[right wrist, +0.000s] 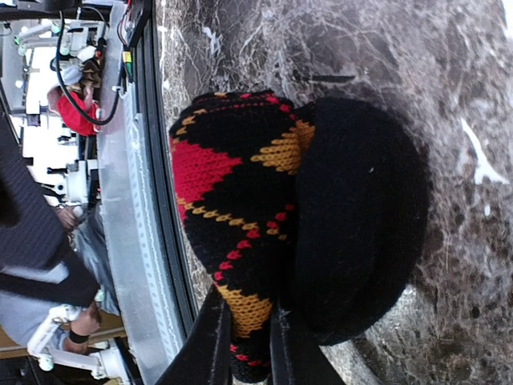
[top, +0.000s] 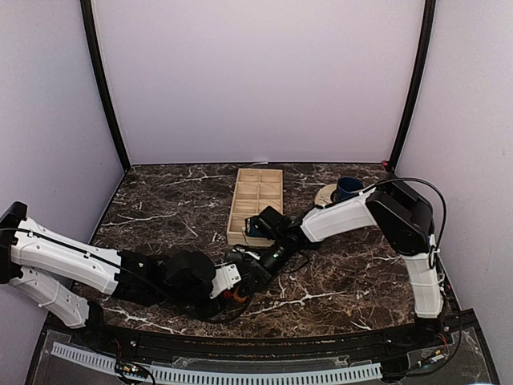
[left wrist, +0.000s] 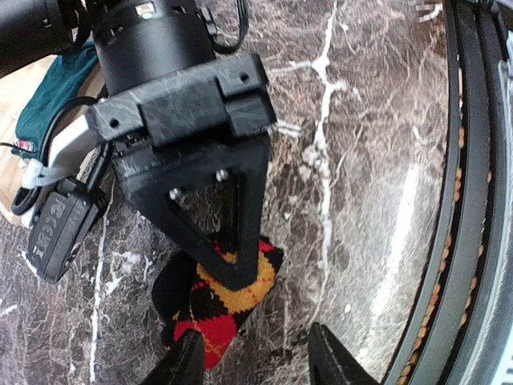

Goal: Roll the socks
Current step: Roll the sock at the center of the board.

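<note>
Firstly, the wooden tray (top: 258, 192) stands at the middle of the marble table (top: 160, 208). Its far compartments look empty. The teal sock (left wrist: 48, 88) lies at its near end, but the right arm covers a part of it, so I cannot tell which compartment it fills. At the far right the dark blue mug (top: 349, 188) stands upright on a pale round thing (top: 325, 196); the inside of the mug is not visible.

From above, the two wrists crowd together and hide almost all of the argyle sock (right wrist: 240, 200); only a small orange and red spot shows there. In the right wrist view the sock is bunched into a thick fold on the table near the front edge, with the patterned part beside a plain black part. Its lower end is cut off by the picture edge.

The right arm reaches from its base at the right, bends at the elbow near the mug, and comes down to the left. The right gripper (right wrist: 248, 309) is closed, pinching the fabric of the argyle sock. The left arm lies low across the table from the left. The left gripper (left wrist: 256, 341) hovers just beside the sock, its fingers spread apart and holding nothing.
</note>
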### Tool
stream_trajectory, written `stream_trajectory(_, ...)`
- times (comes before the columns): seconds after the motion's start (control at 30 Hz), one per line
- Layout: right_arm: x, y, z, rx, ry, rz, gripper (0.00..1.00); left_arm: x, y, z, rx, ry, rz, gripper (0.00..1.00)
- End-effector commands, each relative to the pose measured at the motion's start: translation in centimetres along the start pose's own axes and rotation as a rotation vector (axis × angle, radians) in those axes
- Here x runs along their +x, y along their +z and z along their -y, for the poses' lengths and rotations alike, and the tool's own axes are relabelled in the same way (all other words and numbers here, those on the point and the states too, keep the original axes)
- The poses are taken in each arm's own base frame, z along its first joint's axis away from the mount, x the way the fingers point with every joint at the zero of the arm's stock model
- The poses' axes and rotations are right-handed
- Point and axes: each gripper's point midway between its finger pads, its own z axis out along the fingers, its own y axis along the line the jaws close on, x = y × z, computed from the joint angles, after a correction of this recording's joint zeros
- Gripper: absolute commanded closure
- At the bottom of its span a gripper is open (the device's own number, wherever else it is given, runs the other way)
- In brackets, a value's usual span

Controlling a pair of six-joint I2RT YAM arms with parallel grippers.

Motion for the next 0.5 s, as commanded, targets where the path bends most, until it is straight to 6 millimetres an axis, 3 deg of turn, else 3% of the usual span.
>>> stream_trajectory(0.0,2.0,0.6,2.6,0.003,0.143,-0.032,0.91,0.3,-0.3,-0.4,-0.037,0.105,-0.024,0.53)
stream_trajectory(0.47,2.6,1.1,2.8,-0.042,0.203,-0.054,0.89,2.1,1.4,0.3,-0.013,0.314,-0.104,0.56)
